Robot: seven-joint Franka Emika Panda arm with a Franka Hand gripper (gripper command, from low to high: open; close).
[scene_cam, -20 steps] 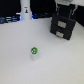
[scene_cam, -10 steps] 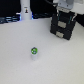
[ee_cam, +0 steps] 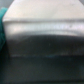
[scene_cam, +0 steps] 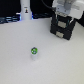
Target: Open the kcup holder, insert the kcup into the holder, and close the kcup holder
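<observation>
The kcup [scene_cam: 34,51], a small white pod with a round green top, stands upright on the white table near the middle of the exterior view. The kcup holder [scene_cam: 64,31], a black boxy unit, stands at the back on the exterior view's right, and it looks closed. My gripper [scene_cam: 64,15] is white and hangs right above the holder, partly hiding its top. Its fingers do not show clearly. The wrist view is a blurred close-up of a dark, shiny surface [ee_cam: 45,50], most likely the holder. The kcup is out of that view.
A white upright object [scene_cam: 25,10] stands at the back on the exterior view's left, in front of a dark strip [scene_cam: 7,19] with blue marks. A teal patch [ee_cam: 3,30] shows at one edge of the wrist view.
My arm has come down a little over the kcup holder. The kcup has not moved.
</observation>
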